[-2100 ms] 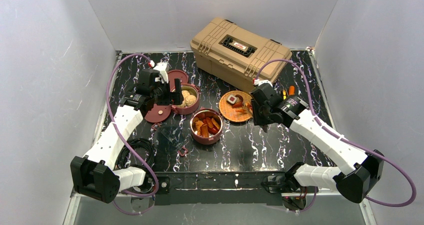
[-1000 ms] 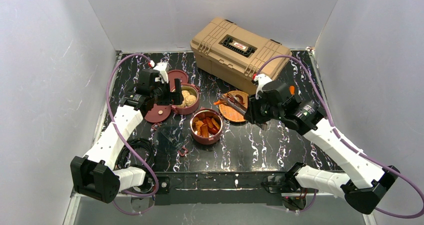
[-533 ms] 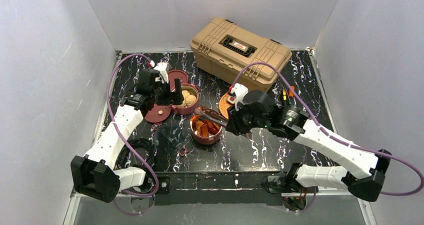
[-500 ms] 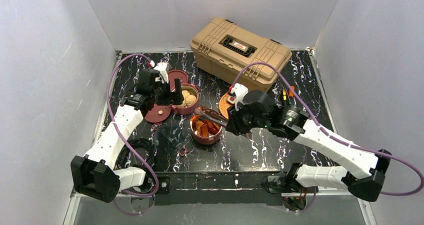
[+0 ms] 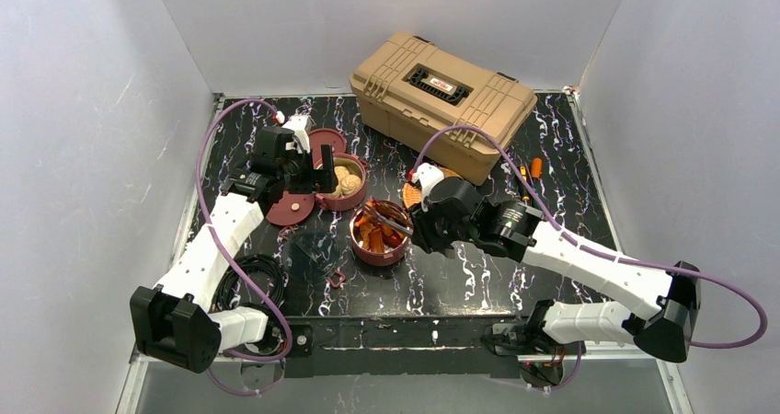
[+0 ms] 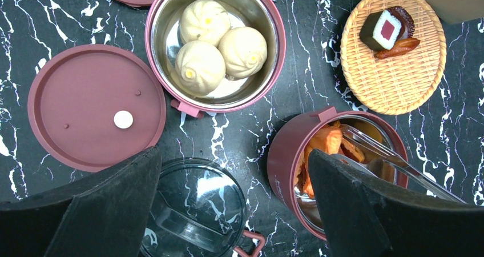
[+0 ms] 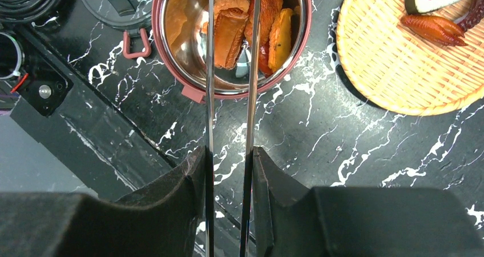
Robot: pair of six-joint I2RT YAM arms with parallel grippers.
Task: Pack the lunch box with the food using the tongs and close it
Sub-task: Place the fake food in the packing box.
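The lunch box lies apart in pieces. One maroon bowl [image 6: 268,17] holds three beige buns [image 6: 200,65]. A second bowl [image 5: 354,239] [image 7: 285,77] holds orange and red chunks [image 7: 228,37]. My right gripper [image 7: 230,154] [image 5: 418,225] is shut on the thin metal tongs [image 7: 210,97] [image 5: 386,219]. Their arms reach over this bowl, and the tips are cut off at the top of the right wrist view. A flat maroon lid [image 6: 94,105] lies left of the buns. My left gripper [image 6: 234,211] [image 5: 303,182] hangs wide open above a dark clear lid [image 6: 200,211], holding nothing.
An orange woven plate [image 7: 399,68] [image 6: 394,80] carries a dark block with a red centre [image 6: 382,28] and a red-brown piece [image 7: 434,25]. A tan toolbox [image 5: 441,87] stands at the back. Screwdrivers [image 5: 529,170] lie right of the plate. A cable coil [image 5: 248,276] lies front left.
My right arm swung left with the tongs, from the woven plate to over the bowl of orange chunks. The left arm has stayed still.
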